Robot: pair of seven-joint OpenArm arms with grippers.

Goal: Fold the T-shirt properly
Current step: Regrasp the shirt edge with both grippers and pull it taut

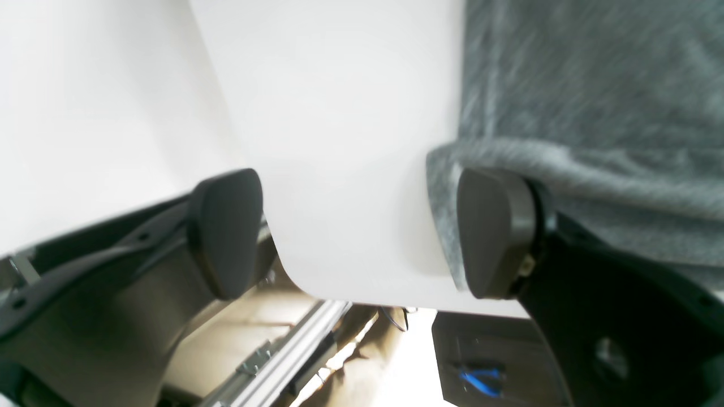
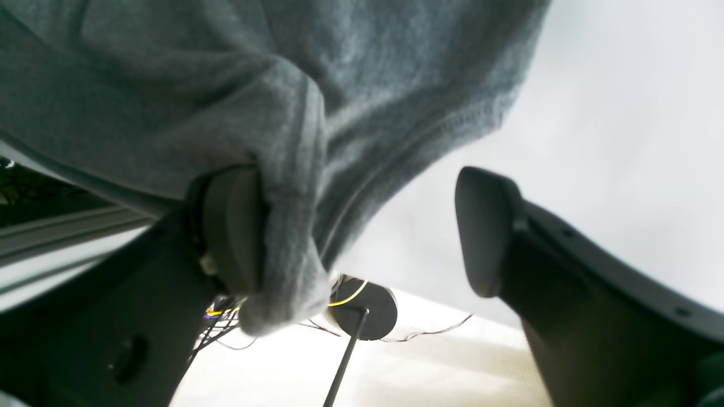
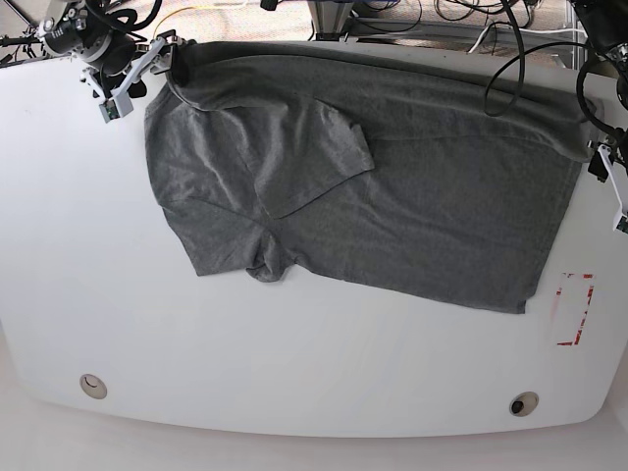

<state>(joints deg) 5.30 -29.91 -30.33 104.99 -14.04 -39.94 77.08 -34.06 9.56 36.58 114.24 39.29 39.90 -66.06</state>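
Note:
The dark grey T-shirt lies spread on the white table, one sleeve folded over its body at the left. My right gripper is at the shirt's far left corner. In the right wrist view it is open, and a fold of the T-shirt drapes over one of its fingers, apart from the other. My left gripper sits at the shirt's right edge. In the left wrist view it is open over bare table, and the T-shirt's hem touches one of its pads.
A red-outlined rectangle marks the table near the right edge. Two round holes sit near the front edge. Cables run along the back. Past the table's edge an aluminium rail shows.

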